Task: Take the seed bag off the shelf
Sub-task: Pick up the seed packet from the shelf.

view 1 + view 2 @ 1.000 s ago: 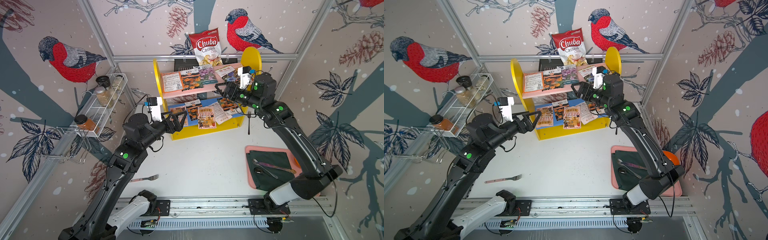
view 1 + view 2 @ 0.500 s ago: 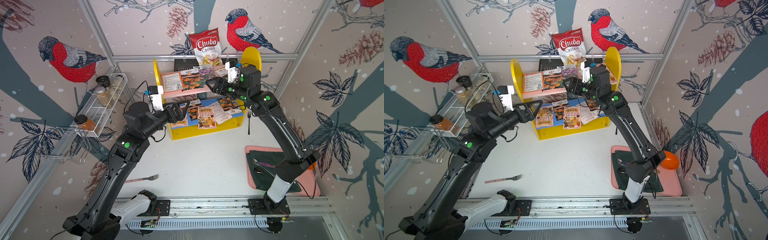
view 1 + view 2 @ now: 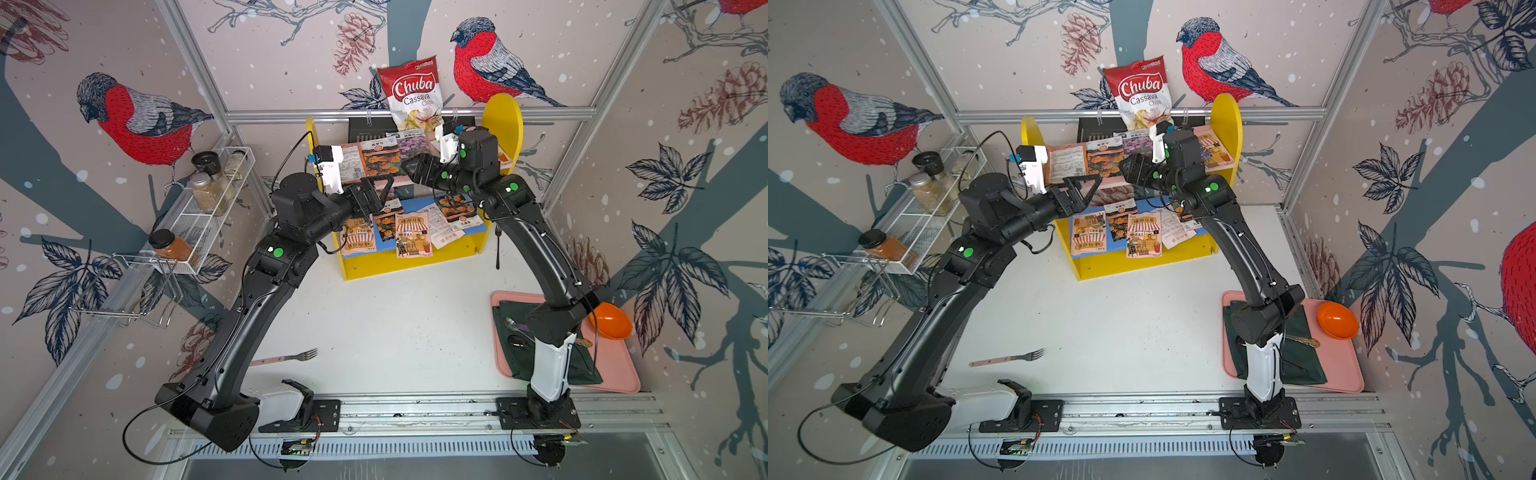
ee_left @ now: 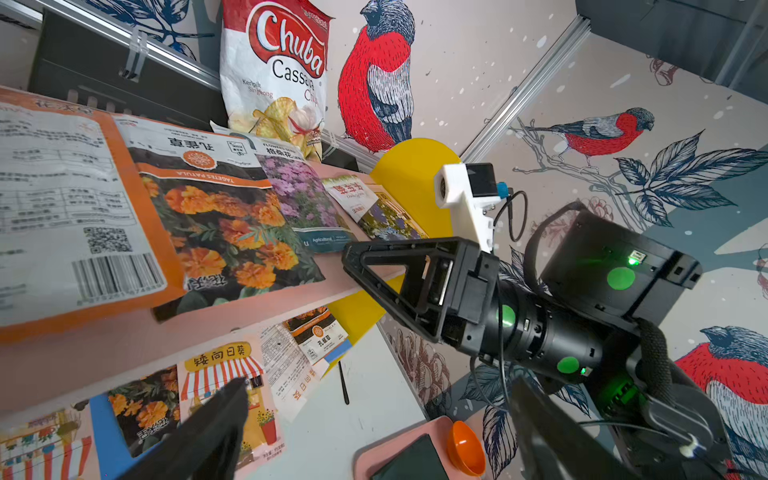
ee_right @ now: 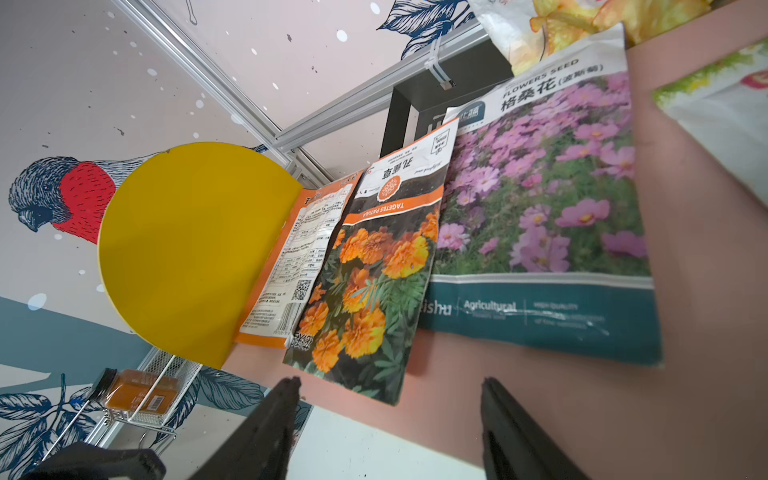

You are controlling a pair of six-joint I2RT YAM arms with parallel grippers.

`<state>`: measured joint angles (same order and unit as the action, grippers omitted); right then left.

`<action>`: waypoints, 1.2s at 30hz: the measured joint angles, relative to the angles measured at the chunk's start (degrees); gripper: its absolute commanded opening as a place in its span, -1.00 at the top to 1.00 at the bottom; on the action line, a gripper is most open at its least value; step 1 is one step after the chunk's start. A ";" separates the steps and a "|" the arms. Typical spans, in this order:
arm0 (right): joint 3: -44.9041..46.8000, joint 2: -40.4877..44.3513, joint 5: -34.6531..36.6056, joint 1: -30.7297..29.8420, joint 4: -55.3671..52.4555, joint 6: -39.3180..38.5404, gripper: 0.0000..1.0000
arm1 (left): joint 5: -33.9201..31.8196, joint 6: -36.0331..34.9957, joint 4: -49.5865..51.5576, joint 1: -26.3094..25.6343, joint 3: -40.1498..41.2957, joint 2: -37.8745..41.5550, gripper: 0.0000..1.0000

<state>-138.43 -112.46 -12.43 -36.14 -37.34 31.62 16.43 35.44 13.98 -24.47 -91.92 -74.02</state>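
Note:
The shelf stands at the back with several seed bags on its pink upper board and on its blue lower board. An orange marigold seed bag lies beside a purple-flower seed bag on the upper board. My right gripper hovers open at that board's front edge, its jaws either side of the marigold bag's near corner, holding nothing. My left gripper is wide open and empty in front of the shelf's left half, level with the upper board.
A Chuba chips bag hangs behind the shelf. A white wire spice rack with jars lines the left wall. A pink tray with a green cloth and an orange bowl sits front right. A fork lies front left.
My right gripper has moved left along the upper board, from just right of its middle to the marigold bag, and its jaws have narrowed somewhat. My left gripper has risen slightly towards the shelf.

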 measured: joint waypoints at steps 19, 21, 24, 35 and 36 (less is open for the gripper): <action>-2.62 -3.32 -1.53 -1.46 1.81 1.33 -0.25 | -2.86 -1.90 -4.74 4.59 -1.11 -4.94 -0.95; -2.84 -3.65 -1.73 -1.62 2.21 1.36 -0.24 | -2.08 -0.92 -5.53 5.81 -0.26 -5.09 -0.95; -2.99 -3.91 -1.75 -1.79 2.56 1.46 -0.22 | -0.28 -0.31 -6.97 6.78 0.42 -5.51 -0.95; -3.08 -4.15 -1.70 -2.38 2.73 1.81 -0.15 | 3.30 1.64 -9.70 7.52 -0.70 -8.68 -0.95; -3.08 -4.15 -1.70 -2.45 2.67 1.81 -0.14 | 3.50 1.64 -9.92 7.54 -0.74 -8.83 -0.95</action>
<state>-141.51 -116.62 -14.13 -38.59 -34.68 33.43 19.92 37.08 4.05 -16.93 -92.66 -82.85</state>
